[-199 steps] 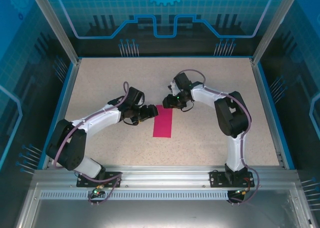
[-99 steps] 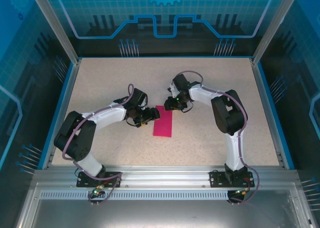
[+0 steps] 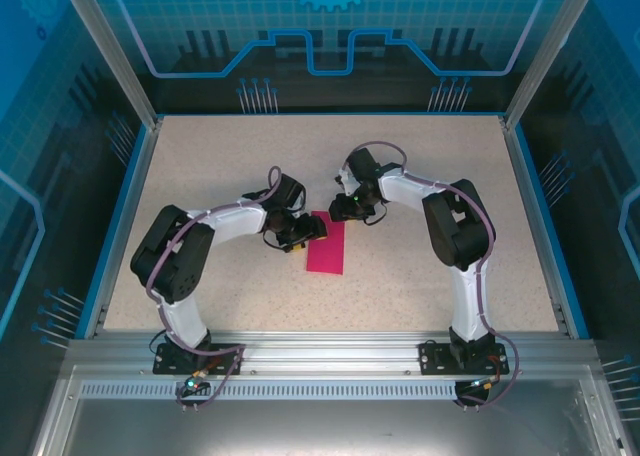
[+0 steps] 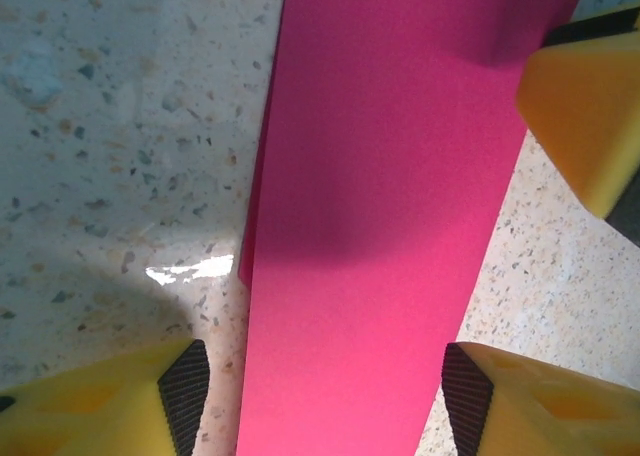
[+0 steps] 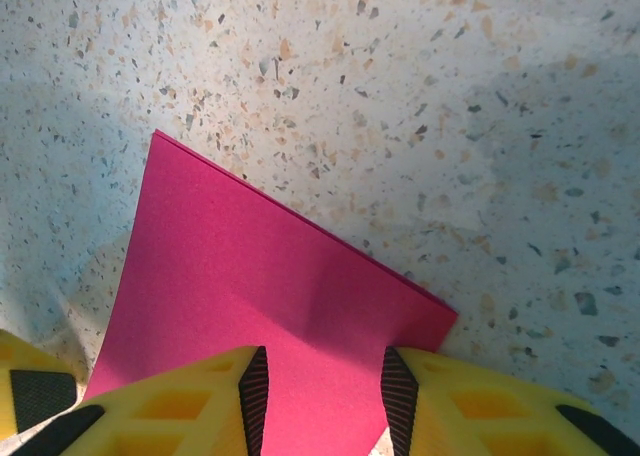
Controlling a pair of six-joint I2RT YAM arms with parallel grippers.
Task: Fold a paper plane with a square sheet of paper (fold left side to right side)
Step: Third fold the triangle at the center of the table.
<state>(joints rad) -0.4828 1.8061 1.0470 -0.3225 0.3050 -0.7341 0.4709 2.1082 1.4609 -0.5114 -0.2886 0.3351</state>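
The square sheet of paper (image 3: 327, 248) lies flat on the table as a narrow magenta strip of two layers, the lower layer peeking out along one long edge (image 4: 252, 246). My left gripper (image 3: 297, 234) hovers low over the strip's upper left part; in the left wrist view it (image 4: 325, 401) is open, with one fingertip (image 4: 185, 396) on each side of the paper (image 4: 380, 196). My right gripper (image 3: 340, 214) is at the strip's far end. In the right wrist view it (image 5: 325, 396) stands partly open just over the paper (image 5: 250, 276), nothing pinched between its pads (image 5: 255, 391).
Speckled beige tabletop (image 3: 220, 156) with a blue rim (image 3: 128, 206) surrounds the paper. The two grippers are close together: a right finger (image 4: 585, 96) shows in the left wrist view, and a left fingertip (image 5: 35, 396) shows in the right wrist view.
My left gripper has slid right, from beside the strip to over its left edge, and its jaws have narrowed. The right gripper dropped slightly toward the strip's far end and closed a little.
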